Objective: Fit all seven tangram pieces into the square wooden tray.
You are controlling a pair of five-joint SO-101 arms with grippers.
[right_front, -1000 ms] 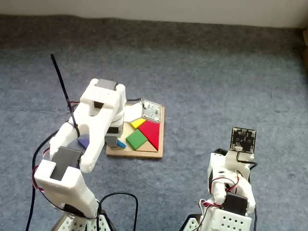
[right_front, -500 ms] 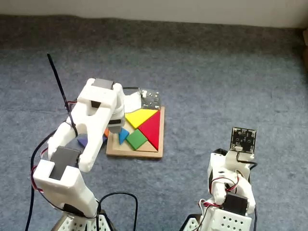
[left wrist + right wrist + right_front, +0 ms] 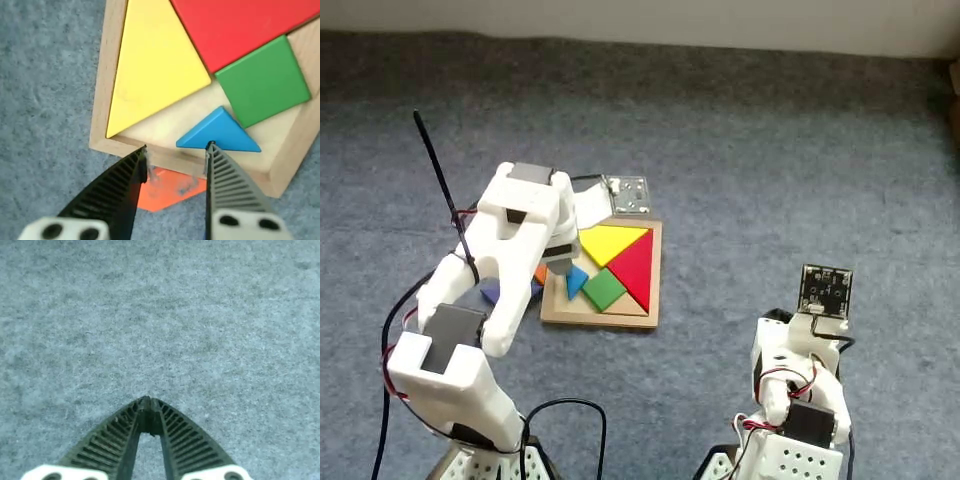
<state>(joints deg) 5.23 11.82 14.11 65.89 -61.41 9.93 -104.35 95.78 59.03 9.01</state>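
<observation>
Square wooden tray (image 3: 610,320): lies flat on the blue-grey carpet (image 3: 770,150), ahead of the left arm.

Seated inside the tray:
- Yellow triangle (image 3: 150,70), large, along one wall and into a corner.
- Red triangle (image 3: 240,25), large, edge to edge with the yellow one.
- Green square (image 3: 262,82), one side against the red triangle.
- Blue triangle (image 3: 220,135), small, near the wall closest to the left arm and just beside a corner of the green square. Bare wood between it and the yellow triangle.

Outside the tray:
- Orange piece (image 3: 165,187), on the carpet close against the tray's outer wall and partly hidden by it.
- Purple piece (image 3: 492,293), on the carpet near the orange one, partly covered by the left arm.

Left gripper (image 3: 177,146): hangs over the tray's near rim, above the orange piece. Jaws spread apart, nothing between them. One tip close to the yellow triangle's corner, the other at the blue triangle. Contact with rim or pieces cannot be told.

Right gripper (image 3: 149,400): sits well apart from the tray, over bare carpet. Jaws pressed together at the tips, nothing held.
</observation>
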